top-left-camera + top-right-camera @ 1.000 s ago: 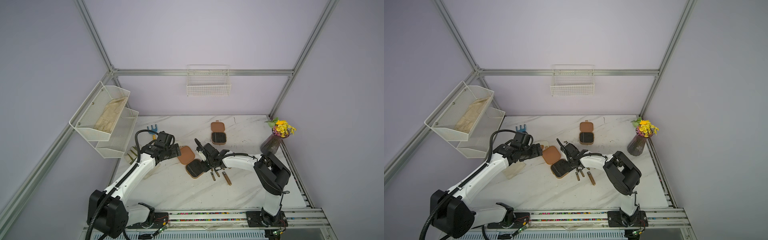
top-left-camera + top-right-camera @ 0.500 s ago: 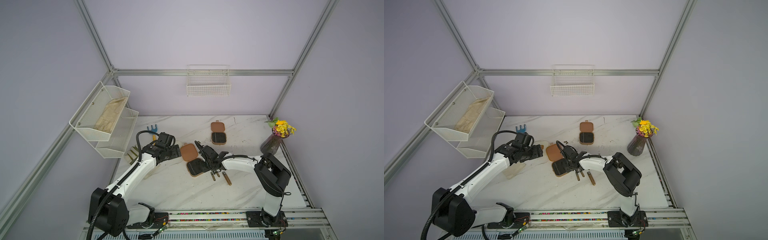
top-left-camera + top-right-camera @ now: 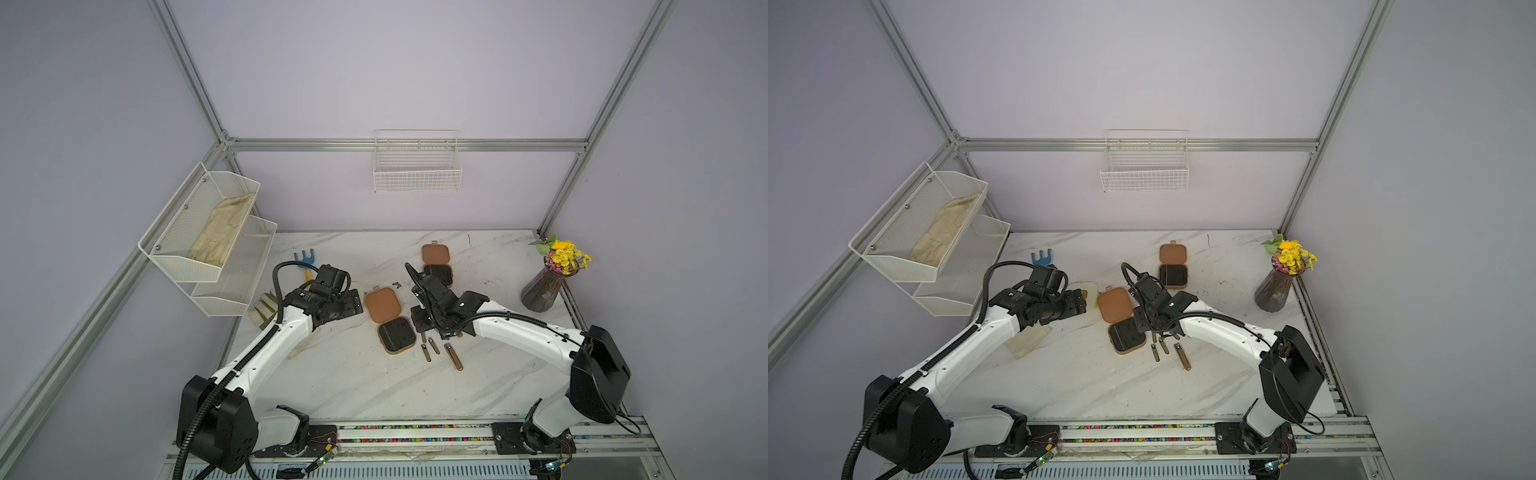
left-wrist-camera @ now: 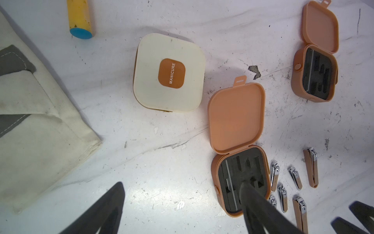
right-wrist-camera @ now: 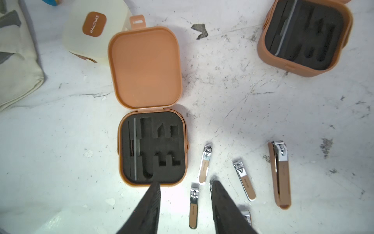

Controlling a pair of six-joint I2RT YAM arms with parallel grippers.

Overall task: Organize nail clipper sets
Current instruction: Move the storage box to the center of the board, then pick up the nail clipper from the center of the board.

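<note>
Between the open brown case [image 5: 153, 145] and the loose clippers, the right gripper [image 5: 185, 183] hangs well above the tabletop [image 5: 242, 97], jaws part way apart and nothing between them. The nearest small clipper [image 5: 193, 205] lies just beside one finger, and a second small clipper [image 5: 204, 164] lies near the case wall. A third small clipper [image 5: 243, 179] is a little further out, with the long bronze clipper [image 5: 280, 174] beyond it. A fifth clipper [image 5: 247, 215] shows only partly behind a finger.

The case's black foam has empty cut-outs and only a thin file [image 5: 136, 150] along one side. The other brown case [image 5: 305, 34] lies open, well apart. The left gripper [image 4: 182, 183] is spread wide and empty, near the closed cream case [image 4: 169, 72].

These clippers look light, stiff and smooth. Flat on hard stone, they would probably skid or spin if caught at one end. The surest hold seems to be across the narrow sides at mid-length, with the fingers straddling the body. The foam should yield and hold them, but the light plastic case may slide when a clipper is pressed in.
</note>
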